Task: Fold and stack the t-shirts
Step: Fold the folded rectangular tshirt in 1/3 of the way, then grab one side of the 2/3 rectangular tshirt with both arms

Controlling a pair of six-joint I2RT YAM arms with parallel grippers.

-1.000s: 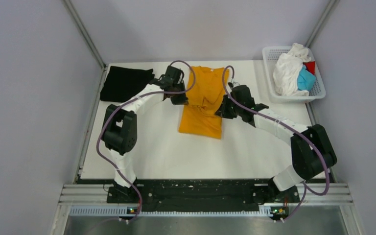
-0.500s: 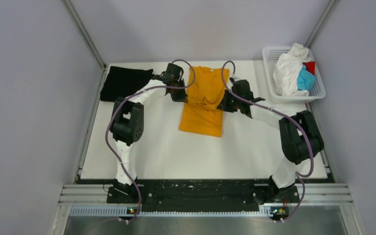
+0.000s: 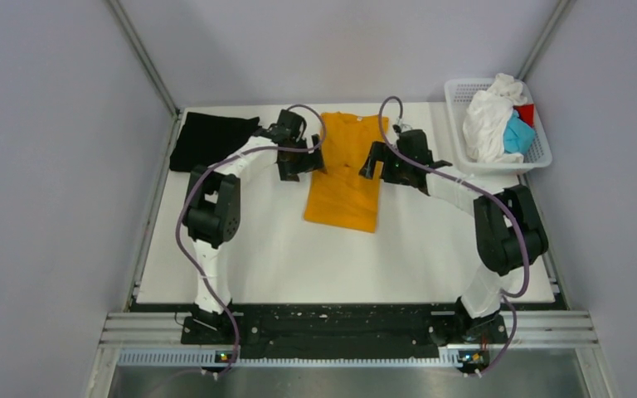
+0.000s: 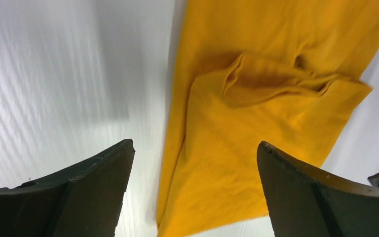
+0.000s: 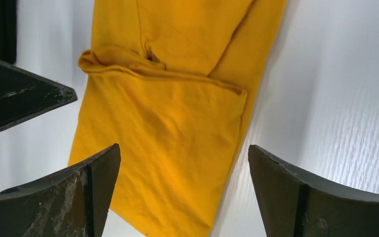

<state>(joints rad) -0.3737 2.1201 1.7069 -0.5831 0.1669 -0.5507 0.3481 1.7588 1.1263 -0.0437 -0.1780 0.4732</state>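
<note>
The orange-yellow t-shirt [image 3: 342, 184] lies folded into a long strip at the table's middle back, with a folded-over flap [image 4: 271, 81] bunched across it. My left gripper [image 3: 300, 164] hangs open over its left edge, and cloth shows between the fingers [image 4: 195, 144] without touching them. Over the right edge my right gripper [image 3: 375, 162] is open too, holding nothing [image 5: 183, 148]. A black t-shirt [image 3: 210, 141] lies folded at the back left. White [image 3: 485, 124], light blue [image 3: 514, 134] and red [image 3: 526, 112] t-shirts are piled in the basket.
The white mesh basket [image 3: 502, 166] stands at the table's back right corner. Grey walls close in the table on the left, right and back. Both arm bases sit on the black rail [image 3: 340, 323] at the near edge.
Both grippers went from shut on the orange shirt's cloth to wide open and let it go. The right one moved slightly toward the back, and the shirt now lies flatter.
</note>
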